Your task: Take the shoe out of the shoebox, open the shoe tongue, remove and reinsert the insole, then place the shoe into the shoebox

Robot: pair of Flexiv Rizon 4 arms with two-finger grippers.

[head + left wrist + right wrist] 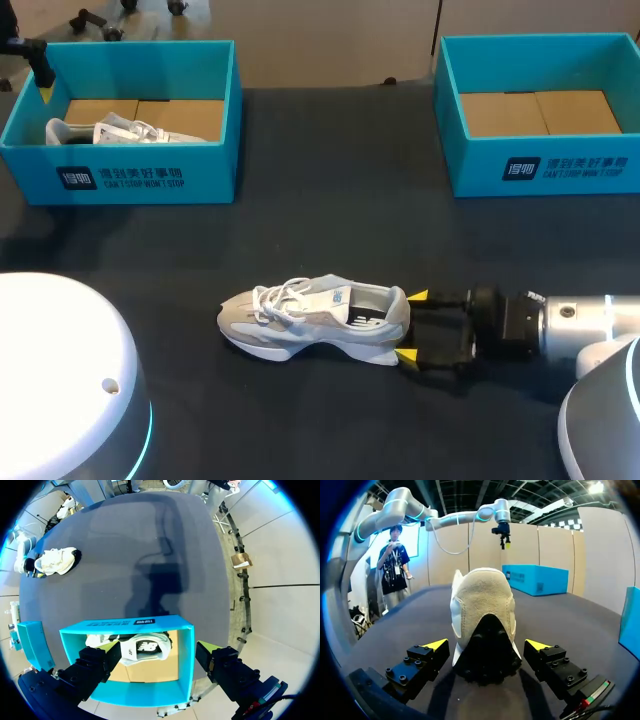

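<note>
A white and grey sneaker point(310, 315) stands on its sole in the middle of the dark table, toe to the left. My right gripper point(412, 325) is at its heel, open, with one yellow tip on either side of it. From the right wrist, the heel point(482, 615) sits between the spread fingers of my right gripper point(487, 647), with gaps at both sides. A second sneaker point(110, 130) lies in the teal shoebox point(200, 170) at the back left. My left gripper point(42, 80) hangs open over that box's far left corner, above the boxed sneaker point(145, 647).
Another teal shoebox point(470, 150) stands at the back right, showing only its cardboard floor. White rounded arm bases fill the near left point(60, 380) and near right point(600, 430) corners. The sneaker point(55, 561) on the table also shows far ahead in the left wrist view.
</note>
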